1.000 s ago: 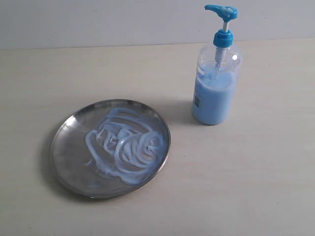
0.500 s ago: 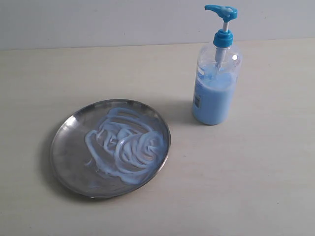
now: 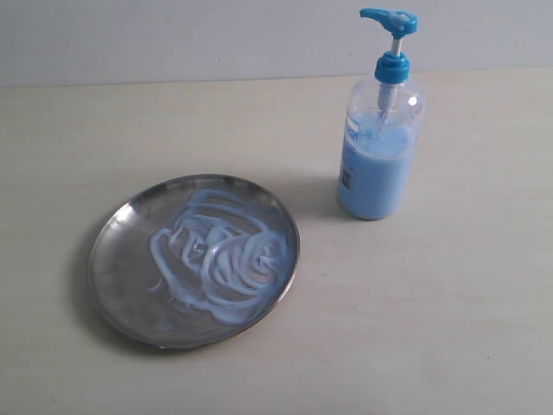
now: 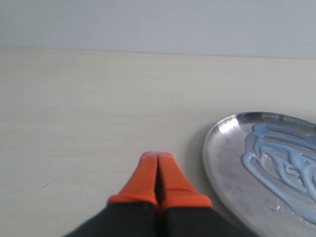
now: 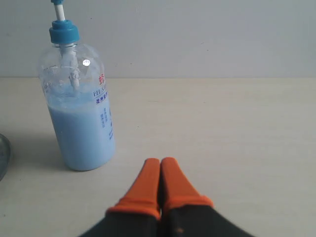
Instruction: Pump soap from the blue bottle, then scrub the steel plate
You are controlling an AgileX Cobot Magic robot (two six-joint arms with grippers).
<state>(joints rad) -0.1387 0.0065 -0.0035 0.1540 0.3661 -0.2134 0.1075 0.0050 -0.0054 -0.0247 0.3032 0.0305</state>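
The steel plate (image 3: 121, 259) lies on the table at front left, its middle covered with pale blue swirls of soap (image 3: 220, 255). The blue bottle (image 3: 378, 151) stands upright behind and to the right of it, partly full of light blue liquid, its pump head (image 3: 389, 19) raised. Neither arm shows in the exterior view. In the left wrist view my left gripper (image 4: 157, 157) is shut with nothing in it, beside the plate's rim (image 4: 212, 148). In the right wrist view my right gripper (image 5: 160, 162) is shut and empty, a short way from the bottle (image 5: 81, 118).
The pale wooden table (image 3: 449, 311) stretches around both objects, and a plain grey wall (image 3: 173, 35) rises behind its far edge. Only a sliver of the plate's rim (image 5: 3, 155) shows in the right wrist view.
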